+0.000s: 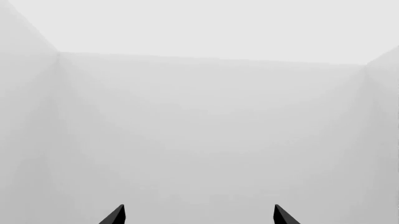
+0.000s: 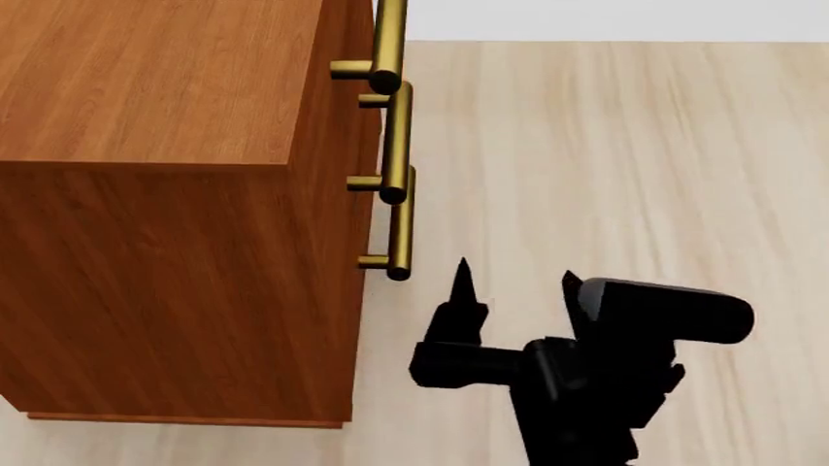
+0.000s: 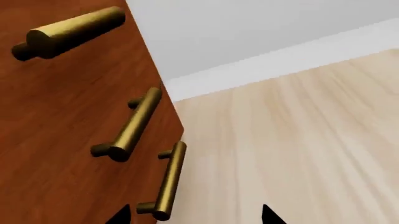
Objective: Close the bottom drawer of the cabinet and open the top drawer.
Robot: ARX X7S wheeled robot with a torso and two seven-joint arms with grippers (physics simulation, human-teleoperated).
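The reddish-brown cabinet (image 2: 155, 87) fills the left of the head view, its drawer fronts seen edge-on and all looking flush. Three brass bar handles stack down that front: the top drawer's handle (image 2: 388, 39), the middle one (image 2: 398, 141) and the bottom drawer's handle (image 2: 403, 228). My right gripper (image 2: 515, 272) is open just beside and below the bottom handle, holding nothing. In the right wrist view the bottom handle's (image 3: 169, 179) near end lies between the open fingertips, close to one of them, with the top handle (image 3: 68, 30) farther off. My left gripper (image 1: 199, 215) is open, facing bare white walls.
Pale wooden floor (image 2: 622, 146) stretches out in front of the cabinet. A white wall (image 3: 249, 32) with a baseboard runs behind it. The black right arm (image 2: 583, 388) comes in from the lower edge of the head view.
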